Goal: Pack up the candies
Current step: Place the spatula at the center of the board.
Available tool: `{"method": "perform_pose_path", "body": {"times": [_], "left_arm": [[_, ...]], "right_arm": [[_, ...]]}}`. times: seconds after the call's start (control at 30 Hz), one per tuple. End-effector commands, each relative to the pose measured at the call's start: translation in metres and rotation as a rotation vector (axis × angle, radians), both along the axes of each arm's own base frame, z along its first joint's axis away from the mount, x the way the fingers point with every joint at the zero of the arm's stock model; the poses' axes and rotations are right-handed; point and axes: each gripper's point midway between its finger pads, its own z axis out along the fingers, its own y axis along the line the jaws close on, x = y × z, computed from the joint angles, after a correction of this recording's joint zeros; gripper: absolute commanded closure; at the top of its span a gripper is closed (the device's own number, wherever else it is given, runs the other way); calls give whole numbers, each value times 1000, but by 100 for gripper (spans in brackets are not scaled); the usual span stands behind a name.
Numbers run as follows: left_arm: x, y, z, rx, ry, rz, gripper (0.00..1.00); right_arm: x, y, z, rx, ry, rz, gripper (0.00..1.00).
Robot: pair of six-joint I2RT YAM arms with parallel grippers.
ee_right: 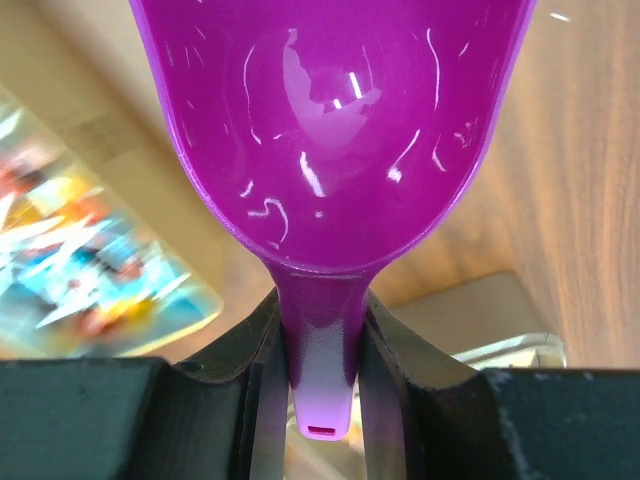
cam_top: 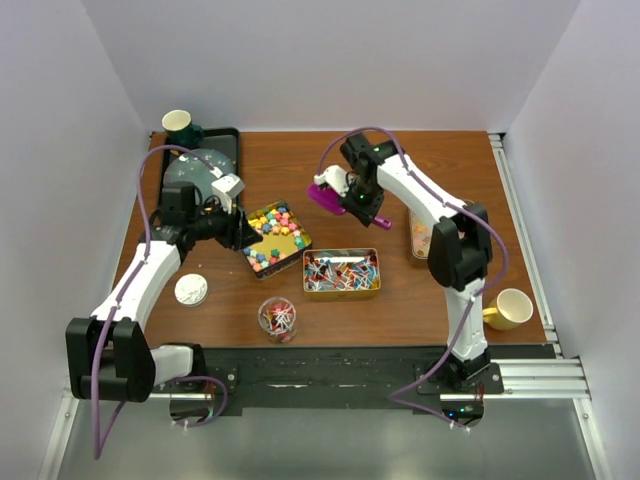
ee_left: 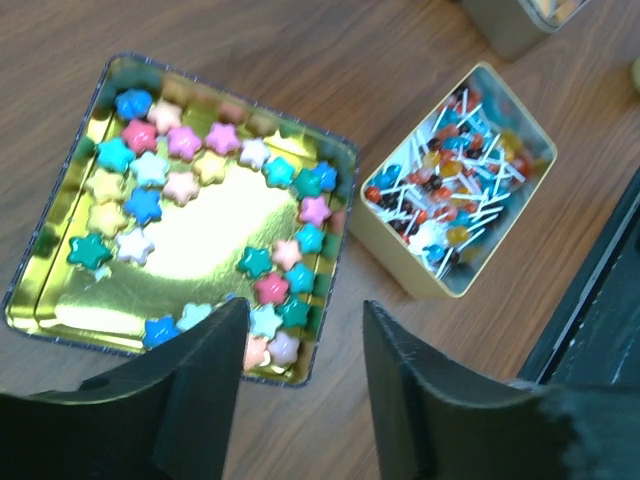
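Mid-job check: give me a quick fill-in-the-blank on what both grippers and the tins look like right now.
The right gripper is shut on the ____ of the purple scoop.
The scoop's bowl is ____.
The left gripper has its fingers ____ above the square tin of star candies.
The rectangular tin beside it holds ____.
Missing: handle; empty; open; lollipops.

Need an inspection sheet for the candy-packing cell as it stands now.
Surface: wooden table.
Job's things: star candies in a square tin; lollipops in a rectangular tin; more sweets in a jar; purple scoop, empty.
Clutter: yellow mug, white lid, cup on a black tray.
Grippers: left gripper open, over the square tin's near edge; right gripper shut on the scoop's handle.
Cables: purple cable loops along each arm.
Surroundings: white walls, metal rail at right.
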Motion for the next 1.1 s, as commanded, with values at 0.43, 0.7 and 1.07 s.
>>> {"method": "perform_pose_path", "body": {"times": [0.43,0.7,1.07], "left_arm": [[11,72,-21,342,5,114,2],[-18,135,-53,564,154,224,0],[-67,181,-99,831,203,144,0]], "right_arm": [[30,-26,-54,-120,-80,318,77],[23,2,-3,111,-126,180,9],[-6,61,70,557,-102,79,1]]}}
